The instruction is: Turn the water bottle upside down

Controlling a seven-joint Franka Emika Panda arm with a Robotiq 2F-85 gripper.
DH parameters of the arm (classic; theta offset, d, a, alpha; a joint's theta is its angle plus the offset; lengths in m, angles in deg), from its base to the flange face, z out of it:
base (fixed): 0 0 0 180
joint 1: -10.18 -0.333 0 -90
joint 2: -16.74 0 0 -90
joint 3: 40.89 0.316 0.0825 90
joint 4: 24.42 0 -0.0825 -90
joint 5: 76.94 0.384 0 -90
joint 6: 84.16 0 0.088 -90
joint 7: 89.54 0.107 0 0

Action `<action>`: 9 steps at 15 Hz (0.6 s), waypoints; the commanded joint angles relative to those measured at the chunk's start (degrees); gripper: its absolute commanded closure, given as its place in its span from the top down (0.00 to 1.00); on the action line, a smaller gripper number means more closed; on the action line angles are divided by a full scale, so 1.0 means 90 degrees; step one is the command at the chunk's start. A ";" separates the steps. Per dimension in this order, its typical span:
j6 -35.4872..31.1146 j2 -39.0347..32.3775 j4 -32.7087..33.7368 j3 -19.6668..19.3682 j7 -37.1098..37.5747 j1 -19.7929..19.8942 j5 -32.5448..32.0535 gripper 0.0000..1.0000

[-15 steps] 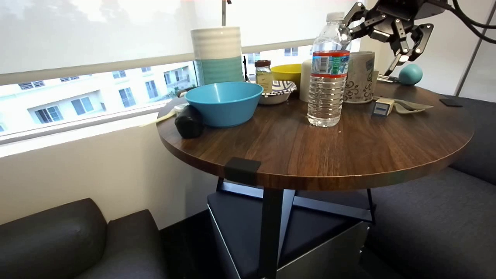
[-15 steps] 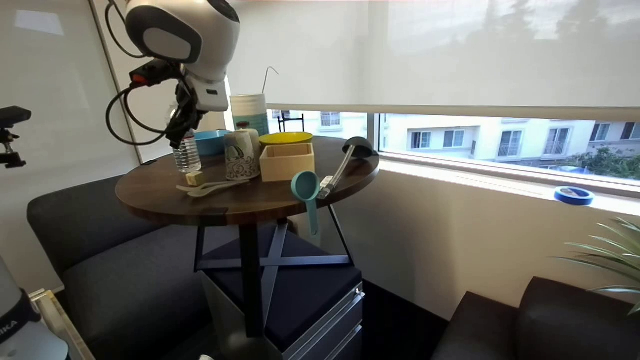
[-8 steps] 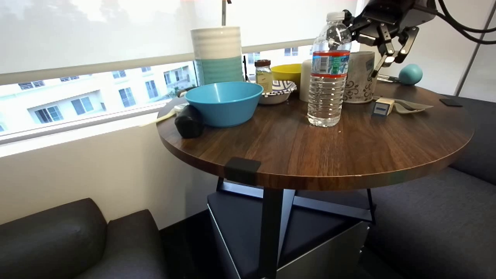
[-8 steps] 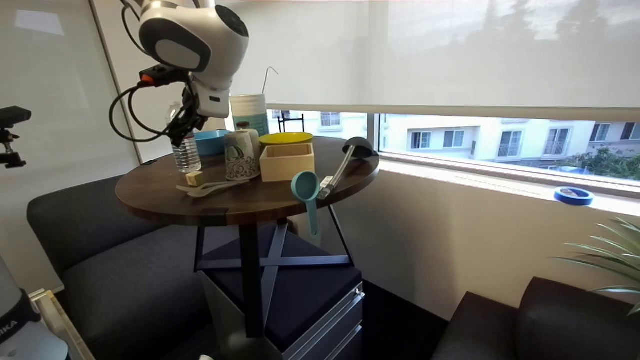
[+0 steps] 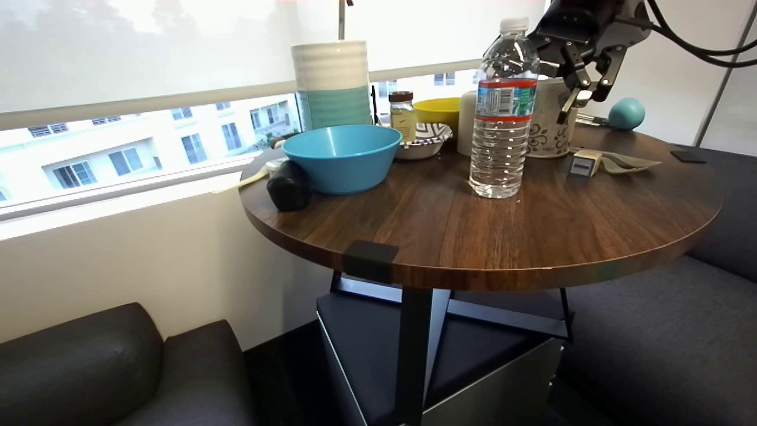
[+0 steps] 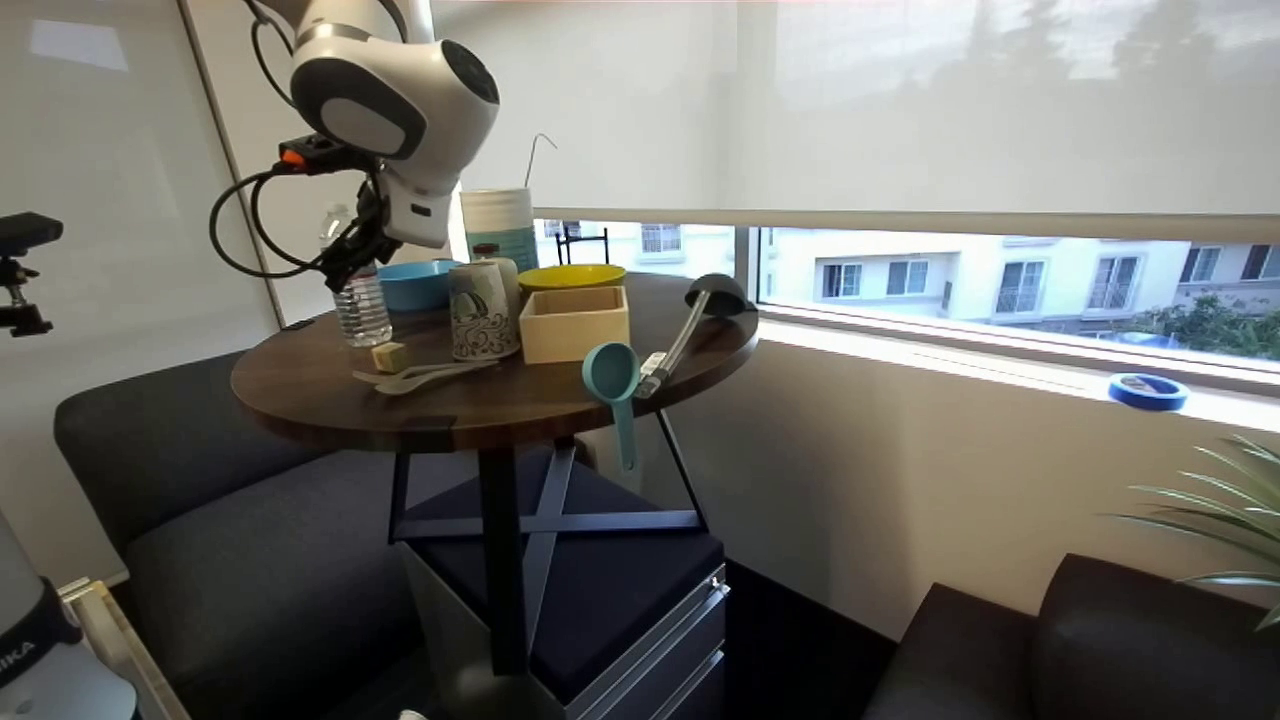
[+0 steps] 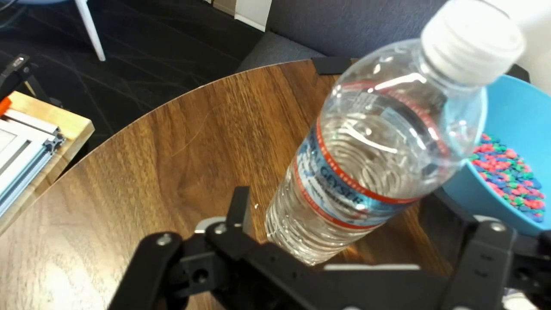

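one blue bowl (image 5: 349,168) near bottle (image 5: 501,142)

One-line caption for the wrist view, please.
Open gripper facing a capped water bottle standing on a wood-grain table, a blue bowl of multicoloured pieces at frame right.
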 commanded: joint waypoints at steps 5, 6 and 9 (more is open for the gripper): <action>0.0258 -0.0277 0.0125 0.0037 0.0335 -0.0029 0.0392 1.00; 0.0317 -0.0324 0.0136 0.0039 0.0362 -0.0042 0.0475 1.00; 0.0421 -0.0443 0.0142 0.0066 0.0410 -0.0068 0.0609 1.00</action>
